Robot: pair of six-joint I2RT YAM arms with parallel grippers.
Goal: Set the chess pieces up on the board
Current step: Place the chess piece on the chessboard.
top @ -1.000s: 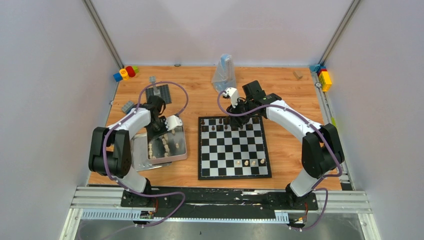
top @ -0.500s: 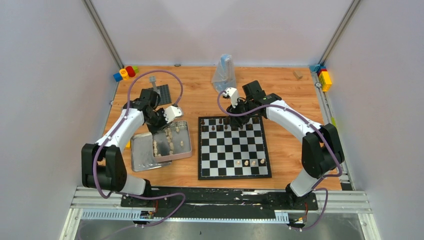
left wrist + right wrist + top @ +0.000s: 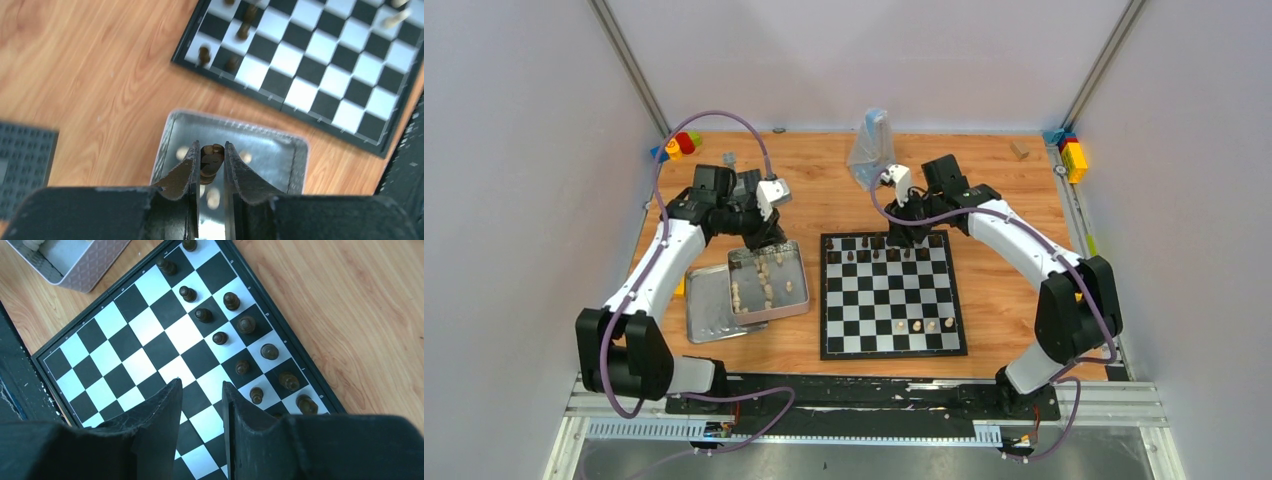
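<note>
walls (image 3: 524, 200): plain pale grey | table (image 3: 1024, 172): light wood grain | light: even

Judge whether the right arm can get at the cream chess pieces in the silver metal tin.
Probably not cleanly: the left hand, gripping a dark brown chess piece, hangs directly over the silver metal tin.

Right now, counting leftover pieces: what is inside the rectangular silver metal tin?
Cream chess pieces lie in the tin; the left gripper, holding a dark brown piece, hides part of its floor.
</note>
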